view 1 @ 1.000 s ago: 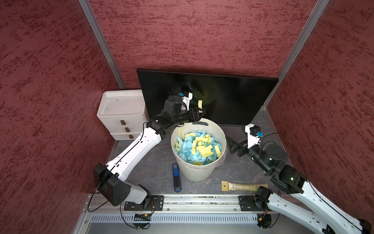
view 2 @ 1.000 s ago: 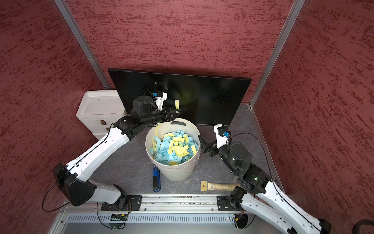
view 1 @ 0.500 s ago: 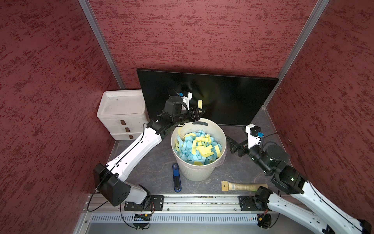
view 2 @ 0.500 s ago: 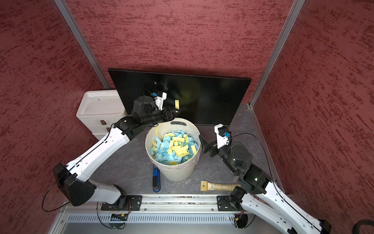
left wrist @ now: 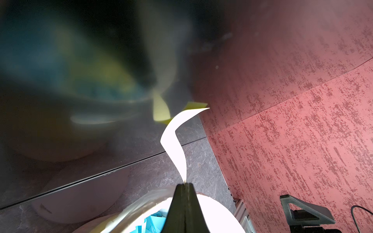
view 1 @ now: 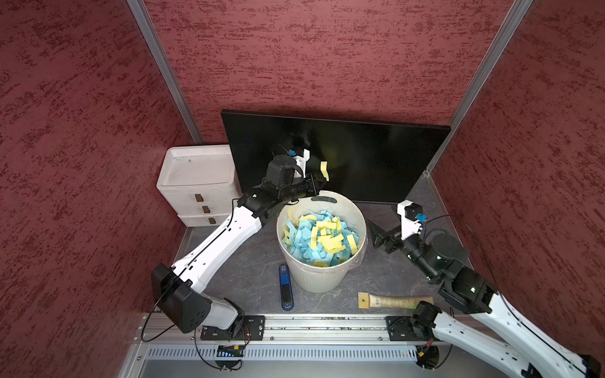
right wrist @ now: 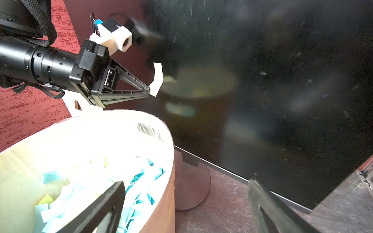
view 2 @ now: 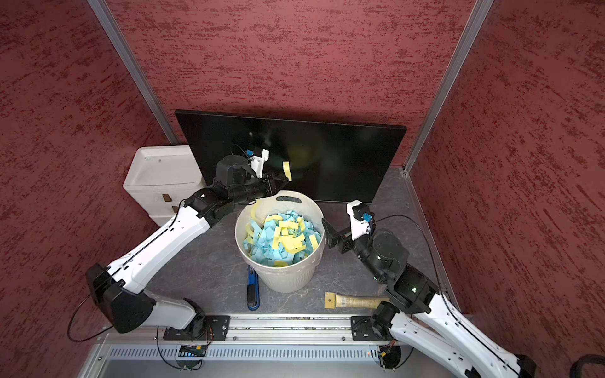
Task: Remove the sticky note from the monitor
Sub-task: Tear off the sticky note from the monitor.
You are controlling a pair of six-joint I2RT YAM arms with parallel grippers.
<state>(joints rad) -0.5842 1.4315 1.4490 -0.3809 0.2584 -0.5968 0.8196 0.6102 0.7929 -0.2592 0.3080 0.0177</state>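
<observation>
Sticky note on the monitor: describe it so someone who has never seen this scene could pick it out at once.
Find the wide black monitor against the back wall; in front of it stands a white bin full of blue and yellow notes. Just above the bin's rim, the shut left tool pinches one curled yellow sticky note at the screen. It alone is outside the bin.

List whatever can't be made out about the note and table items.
- Sticky note: any writing; too small in both top views, glare-bleached in both wrist views.
- Wooden handle: its far end, covered by the right arm in both top views.
- Blue tool: type, too small in both top views.
</observation>
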